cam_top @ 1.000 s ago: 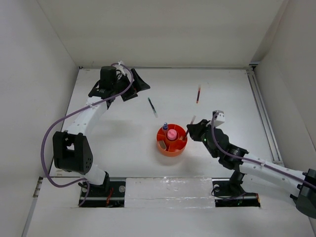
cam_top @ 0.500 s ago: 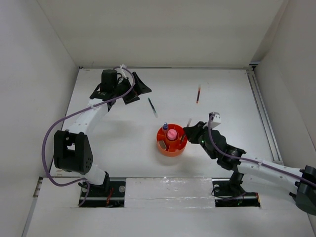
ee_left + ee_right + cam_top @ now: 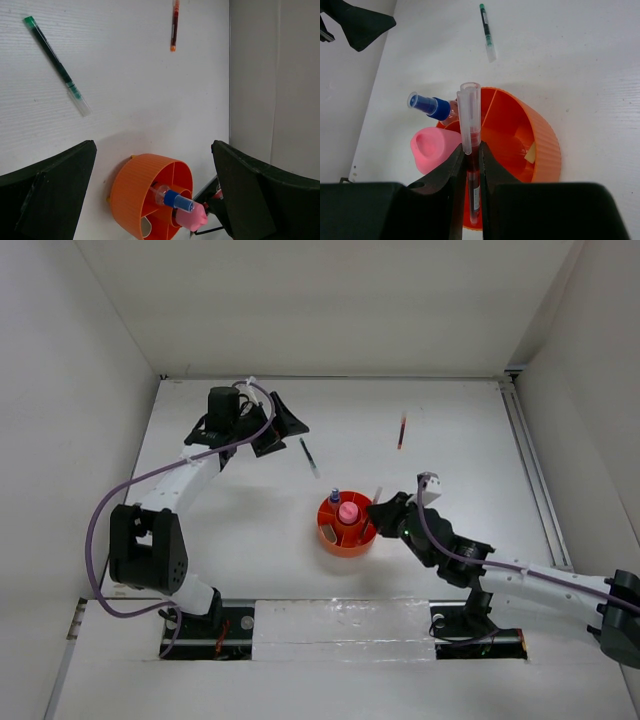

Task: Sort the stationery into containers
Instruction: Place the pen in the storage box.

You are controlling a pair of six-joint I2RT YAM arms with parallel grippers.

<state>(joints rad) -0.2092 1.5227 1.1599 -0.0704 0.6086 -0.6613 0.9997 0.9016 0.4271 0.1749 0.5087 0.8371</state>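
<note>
The round orange organiser tray (image 3: 347, 537) stands mid-table. The pink tube (image 3: 348, 511) stands in its central cup, and the clear bottle with a blue cap (image 3: 334, 497) and a tan eraser (image 3: 329, 533) sit in outer compartments. My right gripper (image 3: 377, 512) is shut on a red pen (image 3: 470, 145) and holds it upright over the tray's (image 3: 545, 145) right side, beside the pink tube (image 3: 432, 145). A second red pen (image 3: 401, 431) and a dark pen (image 3: 309, 456) lie on the table beyond. My left gripper (image 3: 285, 420) is open and empty, near the dark pen (image 3: 56, 64).
White walls enclose the table on three sides, and a metal rail (image 3: 530, 470) runs along its right edge. In the left wrist view the tray (image 3: 125, 195) sits between the open fingers, far off, with the loose red pen (image 3: 174, 25) near the back wall.
My right gripper has moved slightly left with the red pen, still over the tray's right side. My left gripper has barely moved and stays open.
</note>
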